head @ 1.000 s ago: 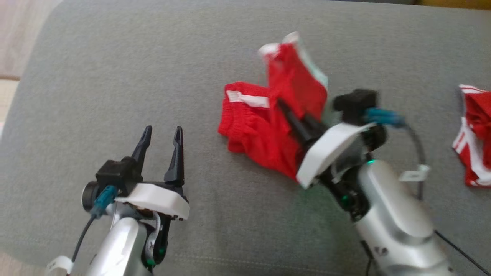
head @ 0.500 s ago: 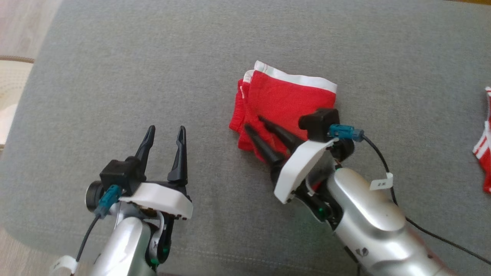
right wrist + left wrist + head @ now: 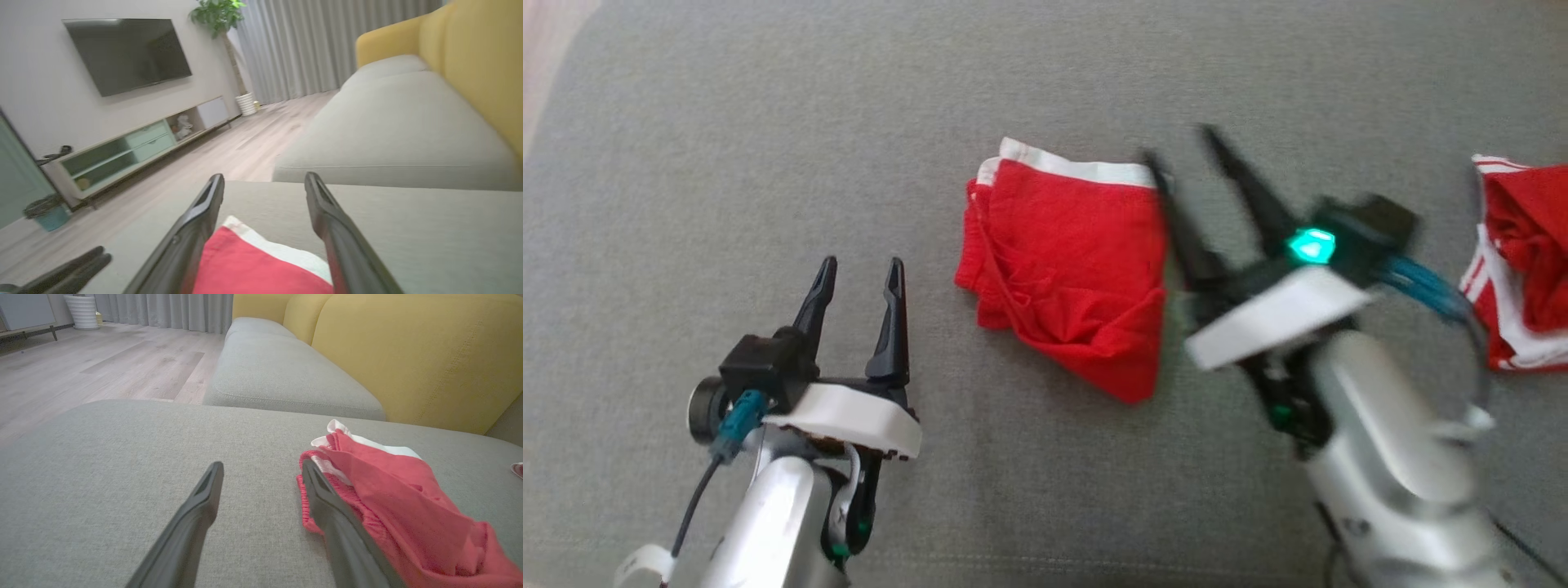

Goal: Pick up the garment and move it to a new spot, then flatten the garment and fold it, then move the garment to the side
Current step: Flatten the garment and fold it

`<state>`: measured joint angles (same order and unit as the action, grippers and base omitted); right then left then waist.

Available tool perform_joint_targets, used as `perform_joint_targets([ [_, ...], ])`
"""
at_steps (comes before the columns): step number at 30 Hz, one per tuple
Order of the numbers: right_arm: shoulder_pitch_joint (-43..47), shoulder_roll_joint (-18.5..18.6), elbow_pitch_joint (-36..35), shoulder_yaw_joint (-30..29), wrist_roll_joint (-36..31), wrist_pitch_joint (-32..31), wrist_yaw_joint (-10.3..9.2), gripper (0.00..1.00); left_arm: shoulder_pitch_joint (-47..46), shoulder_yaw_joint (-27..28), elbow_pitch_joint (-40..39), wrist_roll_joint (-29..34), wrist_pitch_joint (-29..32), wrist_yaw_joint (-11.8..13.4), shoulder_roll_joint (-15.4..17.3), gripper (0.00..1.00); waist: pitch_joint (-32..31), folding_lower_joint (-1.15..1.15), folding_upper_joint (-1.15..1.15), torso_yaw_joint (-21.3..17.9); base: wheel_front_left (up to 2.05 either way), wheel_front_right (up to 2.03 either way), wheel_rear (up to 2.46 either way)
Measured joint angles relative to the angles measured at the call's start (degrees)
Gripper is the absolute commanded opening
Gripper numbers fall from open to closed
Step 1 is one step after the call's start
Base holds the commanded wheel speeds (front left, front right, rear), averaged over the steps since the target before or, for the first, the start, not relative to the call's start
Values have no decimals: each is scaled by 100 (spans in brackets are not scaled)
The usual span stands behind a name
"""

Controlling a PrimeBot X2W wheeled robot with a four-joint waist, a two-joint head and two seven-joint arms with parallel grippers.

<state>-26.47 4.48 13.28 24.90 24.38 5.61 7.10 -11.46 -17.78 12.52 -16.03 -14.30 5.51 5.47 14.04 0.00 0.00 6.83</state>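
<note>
Head view, left to right.

Lower left: the left end effector [image 3: 861, 265] is open and empty. Its two dark fingers point toward the top of the frame, above the grey sofa cushion [image 3: 727, 122] and well apart from the clothing.

Centre: the garment [image 3: 1070, 278], red shorts with a white waistband, lies folded on the cushion. The waistband forms the upper edge and faces the top of the frame, sloping slightly down to the right. The bundle narrows to a point at lower centre. Its long axis runs from the waistband's upper-left corner down to that point. The elastic layers are stacked along the left side.

Right of centre: the right end effector [image 3: 1180, 147] appears blurred. Its fingers are spread wide and hold nothing, and they point to the upper left. The nearer finger sits at the garment's right edge. Contact cannot be determined.

Far right edge: a second red-and-white garment [image 3: 1523, 261] lies crumpled, well apart from the folded one.

Left wrist view: the spread fingers of the end effector [image 3: 261, 471] are at the bottom, with the garment [image 3: 400, 498] at lower right. The yellow backrest [image 3: 408, 355] is at upper right.

Right wrist view: the garment's waistband corner [image 3: 253, 265] lies at the bottom of the frame between the open fingers [image 3: 327, 228], ungripped.
</note>
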Motion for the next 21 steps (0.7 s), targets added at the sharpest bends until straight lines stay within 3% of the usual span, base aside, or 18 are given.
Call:
perform_joint_targets([
  [3,341,15,-146,-511,-254,1,0,100,0,4,-46,47,0,0,7,100,-15,0,0,-67,0,0,0],
  [5,850,15,-439,-1250,-683,-8,0,100,1,14,-121,84,0,0,45,100,-30,0,0,-158,0,0,0],
  [9,1384,5,-900,-1917,-1118,-113,0,100,4,24,-134,84,0,2,127,100,-64,0,0,-268,0,0,0],
  [14,2000,-21,-1421,-2376,-1357,-309,0,100,27,9,-143,85,1,1,169,100,-153,0,0,-366,0,0,0],
  [21,2408,-86,-1864,-2506,-1613,-514,0,100,91,2,-203,85,18,12,221,100,-237,0,0,-413,0,0,0],
])
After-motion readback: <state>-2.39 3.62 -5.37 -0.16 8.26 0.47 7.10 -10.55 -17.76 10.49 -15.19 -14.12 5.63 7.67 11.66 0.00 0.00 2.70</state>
